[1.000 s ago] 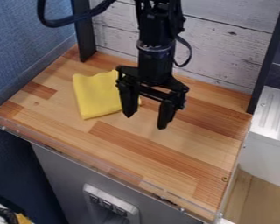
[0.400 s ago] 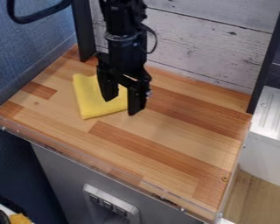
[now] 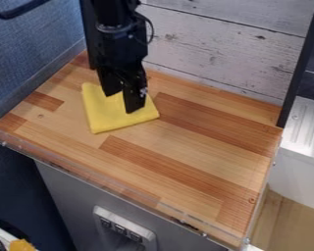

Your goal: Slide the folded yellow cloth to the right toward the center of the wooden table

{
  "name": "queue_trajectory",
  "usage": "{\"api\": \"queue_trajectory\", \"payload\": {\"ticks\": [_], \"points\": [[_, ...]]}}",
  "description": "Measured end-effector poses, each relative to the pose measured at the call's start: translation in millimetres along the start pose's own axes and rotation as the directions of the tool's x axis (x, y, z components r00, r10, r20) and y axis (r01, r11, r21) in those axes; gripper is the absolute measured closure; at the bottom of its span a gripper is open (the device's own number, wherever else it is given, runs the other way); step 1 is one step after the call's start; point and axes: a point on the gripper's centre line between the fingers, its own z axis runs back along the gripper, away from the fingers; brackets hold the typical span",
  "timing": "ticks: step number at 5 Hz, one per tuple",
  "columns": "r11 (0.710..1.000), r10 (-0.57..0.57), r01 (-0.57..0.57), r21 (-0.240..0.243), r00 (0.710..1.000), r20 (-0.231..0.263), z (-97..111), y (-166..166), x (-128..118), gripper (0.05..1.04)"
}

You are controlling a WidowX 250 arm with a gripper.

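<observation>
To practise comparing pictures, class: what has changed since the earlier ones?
The gripper has moved leftward in view and toward the back wall, and is now over the yellow cloth, jaws apart. Nothing was visibly gripped or let go. The cloth lies where it was.

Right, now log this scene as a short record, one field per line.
gripper: black gripper over the yellow cloth, fingers apart
contact: cannot tell whether the fingertips touch the cloth
cloth state: flat, with straight edges, partly hidden by the gripper
surface: wooden tabletop, cloth on its left part as pictured
behind: whitewashed plank wall
beyond right edge: white ridged unit
</observation>
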Motion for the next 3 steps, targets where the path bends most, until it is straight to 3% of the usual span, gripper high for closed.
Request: {"api": "queue_trajectory", "payload": {"ticks": [3], "points": [[0.996,-0.082,0.081,-0.023,0.996,-0.026,1.8,26.0,11.4,0.085]]}}
